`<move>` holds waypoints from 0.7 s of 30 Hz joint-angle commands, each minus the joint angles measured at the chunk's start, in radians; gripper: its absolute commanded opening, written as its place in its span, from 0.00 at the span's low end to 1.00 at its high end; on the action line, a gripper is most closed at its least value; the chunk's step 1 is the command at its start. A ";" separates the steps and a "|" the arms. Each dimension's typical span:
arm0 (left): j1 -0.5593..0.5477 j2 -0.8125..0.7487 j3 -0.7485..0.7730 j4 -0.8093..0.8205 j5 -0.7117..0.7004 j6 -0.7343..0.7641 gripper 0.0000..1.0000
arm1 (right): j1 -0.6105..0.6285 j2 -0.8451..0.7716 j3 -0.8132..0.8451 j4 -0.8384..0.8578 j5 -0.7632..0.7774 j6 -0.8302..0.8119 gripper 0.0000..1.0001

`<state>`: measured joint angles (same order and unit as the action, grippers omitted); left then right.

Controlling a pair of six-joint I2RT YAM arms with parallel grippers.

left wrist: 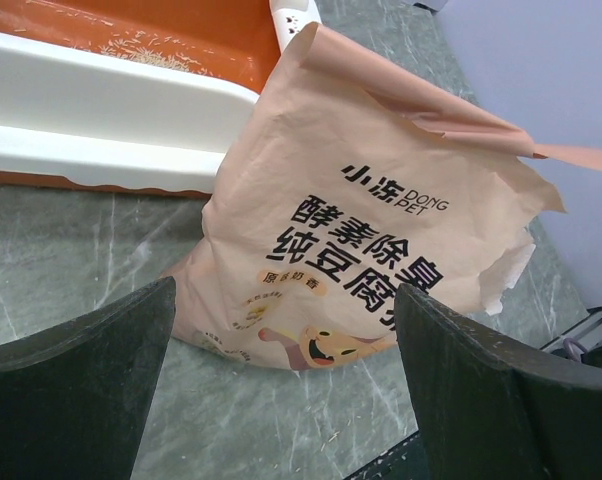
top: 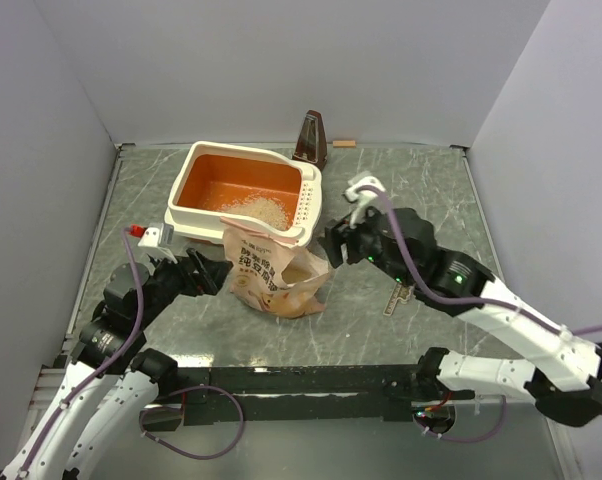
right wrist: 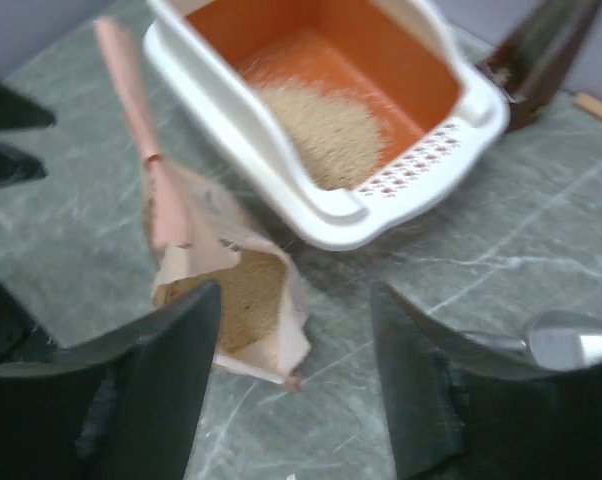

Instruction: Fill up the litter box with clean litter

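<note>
Clean litter (top: 259, 207) lies in a small heap inside the litter box (top: 206, 222) on the bench (top: 381, 180). The litter bag (top: 266, 275) leans on its near wall, mouth toward the right end effector (top: 333, 245). This one and the left end effector (top: 213, 273) both stand open and empty.

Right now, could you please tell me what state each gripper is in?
Left gripper: open, holding nothing.
Right gripper: open, holding nothing; the tan bag is not gripped.
</note>
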<state>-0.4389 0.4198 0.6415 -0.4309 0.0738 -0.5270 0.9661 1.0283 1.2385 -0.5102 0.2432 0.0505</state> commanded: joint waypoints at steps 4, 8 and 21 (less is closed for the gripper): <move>0.002 0.005 0.047 0.020 0.005 0.048 0.95 | -0.255 -0.082 -0.122 -0.048 -0.004 0.216 0.82; 0.002 0.027 0.079 0.014 -0.029 0.081 0.95 | -0.380 -0.096 -0.213 -0.007 0.040 0.391 0.82; 0.002 0.010 0.017 0.077 -0.069 0.064 0.97 | -0.538 0.298 -0.198 -0.084 0.099 0.730 0.92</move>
<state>-0.4389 0.4408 0.6754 -0.4053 0.0219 -0.4744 0.4480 1.2510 0.9844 -0.5823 0.3473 0.6640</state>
